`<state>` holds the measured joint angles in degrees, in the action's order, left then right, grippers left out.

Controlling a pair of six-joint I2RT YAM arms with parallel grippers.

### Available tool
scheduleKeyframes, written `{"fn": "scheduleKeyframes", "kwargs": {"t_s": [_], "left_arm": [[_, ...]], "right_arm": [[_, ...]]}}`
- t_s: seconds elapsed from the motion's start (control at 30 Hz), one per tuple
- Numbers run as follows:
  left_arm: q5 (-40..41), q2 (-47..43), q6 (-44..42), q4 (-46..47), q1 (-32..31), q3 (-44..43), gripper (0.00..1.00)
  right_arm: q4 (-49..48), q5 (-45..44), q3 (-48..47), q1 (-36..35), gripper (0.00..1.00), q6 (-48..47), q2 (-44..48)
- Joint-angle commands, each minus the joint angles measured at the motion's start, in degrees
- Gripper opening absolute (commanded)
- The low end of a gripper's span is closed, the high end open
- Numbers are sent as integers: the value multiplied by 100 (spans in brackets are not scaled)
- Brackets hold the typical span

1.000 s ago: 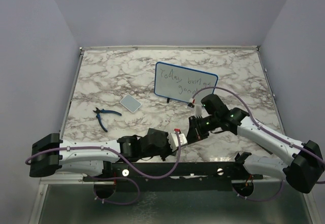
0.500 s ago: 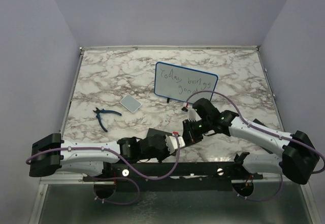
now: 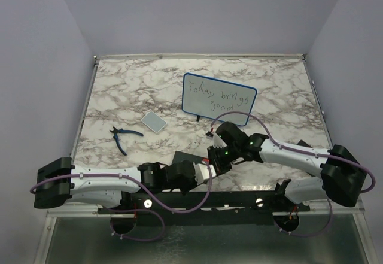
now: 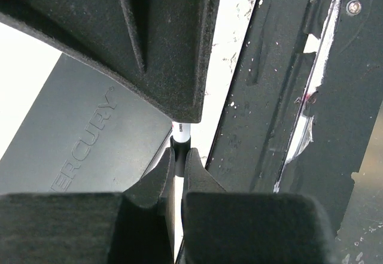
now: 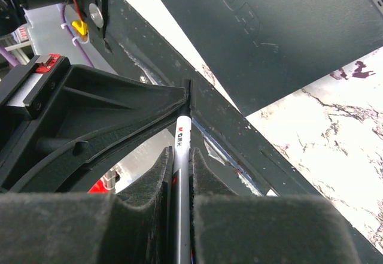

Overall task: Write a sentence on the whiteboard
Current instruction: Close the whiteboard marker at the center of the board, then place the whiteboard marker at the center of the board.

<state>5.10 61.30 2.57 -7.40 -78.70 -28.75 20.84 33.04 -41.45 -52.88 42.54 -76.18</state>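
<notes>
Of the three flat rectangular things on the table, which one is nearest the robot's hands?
The black square pad, right beside the right hand; the small grey tile and the whiteboard sit farther back.

Drawn back from the whiteboard [image 3: 218, 99] toward the near counter [image 3: 119, 90] edge: right gripper [image 5: 181, 156], its marker [image 5: 182, 131] now meeting the left gripper [image 4: 179, 156].

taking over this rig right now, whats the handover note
Right pincer: shut on the slim pale-barrelled marker, near the black square pad.
Left pincer: shut on that marker's far end; cap or tip, cannot tell.
White blue-rimmed whiteboard: mid-table, beyond both arms, untouched.
Done: the handwritten two-line sentence reads roughly "Today brings good".
Left: probably finish this marker handover or capping, then add any missing words.
</notes>
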Motion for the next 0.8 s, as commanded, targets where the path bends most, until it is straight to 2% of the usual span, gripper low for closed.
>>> {"fn": "scheduleKeyframes", "kwargs": {"t_s": [0.0,0.23,0.3,0.37,0.4,0.43,0.47,0.53,0.6,0.77], "left_arm": [[541,-391,-141,2887,92,-409,0],[772,-509,65,2283,99,-399,0],[887,-565,174,2081,99,-396,22],[994,-646,259,1916,97,-387,36],[1068,-686,293,1850,94,-379,48],[1127,-723,311,1783,97,-373,67],[1186,-744,328,1677,94,-395,78],[1334,-772,351,1427,97,-481,93],[1469,-813,353,1164,104,-571,99],[1642,-980,448,784,198,-658,99]], "right_arm": [[-168,470,7,-425,1,275,-91],[1067,-606,-495,-425,0,-71,269],[1559,-1116,-732,-417,0,-113,470],[2027,-1707,-987,-409,0,-95,707],[2270,-1987,-1115,-395,0,-80,825],[2501,-2281,-1244,-382,0,-49,938],[2732,-2588,-1362,-361,0,0,1045],[3219,-3182,-1567,-298,0,144,1203],[3690,-3887,-1747,-238,0,369,1265],[4608,-5133,-2034,-175,0,1027,1440]]}}
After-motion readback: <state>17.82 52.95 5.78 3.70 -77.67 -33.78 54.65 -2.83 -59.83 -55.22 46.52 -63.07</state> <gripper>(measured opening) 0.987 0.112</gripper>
